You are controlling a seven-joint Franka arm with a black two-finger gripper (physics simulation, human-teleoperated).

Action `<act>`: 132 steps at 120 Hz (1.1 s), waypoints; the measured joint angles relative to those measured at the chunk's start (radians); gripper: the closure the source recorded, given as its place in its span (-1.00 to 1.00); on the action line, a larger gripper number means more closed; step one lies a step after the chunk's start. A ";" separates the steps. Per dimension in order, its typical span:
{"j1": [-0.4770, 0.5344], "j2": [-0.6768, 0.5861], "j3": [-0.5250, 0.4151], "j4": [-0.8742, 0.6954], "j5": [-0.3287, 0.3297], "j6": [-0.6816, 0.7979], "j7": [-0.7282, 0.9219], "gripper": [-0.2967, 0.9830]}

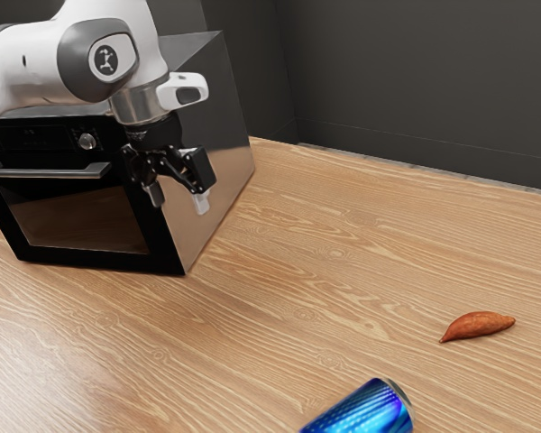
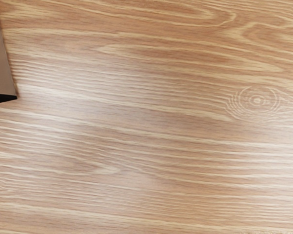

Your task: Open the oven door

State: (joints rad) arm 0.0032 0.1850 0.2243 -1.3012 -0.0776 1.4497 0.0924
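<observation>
On the worktop [image 1: 334,271], at the exterior view's left, stands the oven [image 1: 212,117] with its oven door [image 1: 81,257], upright and closed against the front. The door faces the exterior view's near edge, turned a little toward that view's left. Its long axis runs across the front, level with the worktop, and the bar handle [image 1: 54,170] lies along the door's upper part in the same direction. A knob [image 1: 87,141] sits above the handle.

My gripper [image 1: 178,197] hangs near the oven's front corner, pointing down, above the worktop. My jaws are released, standing apart with a gap between them. In the wrist view, a lower corner of the oven meets the wood.

Toward the exterior view's right lies a sweet potato [image 1: 478,325], well apart from the oven. A blue can [image 1: 365,410] lies on its side at the near edge, its rimmed end toward the exterior view's right.
</observation>
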 joint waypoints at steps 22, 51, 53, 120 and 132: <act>0.001 0.001 0.002 0.000 0.000 0.003 0.040 -0.54; 0.000 -0.255 -0.031 0.038 0.051 0.005 0.111 -0.53; 0.008 -0.294 -0.053 0.033 0.089 0.001 0.127 -0.54; -0.351 -0.735 0.393 -0.702 0.752 0.424 0.593 -0.54; -0.453 -0.760 0.494 -0.706 0.741 0.482 0.683 -0.54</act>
State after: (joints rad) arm -0.4503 -0.5749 0.7179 -2.0072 0.6632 1.9313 0.7756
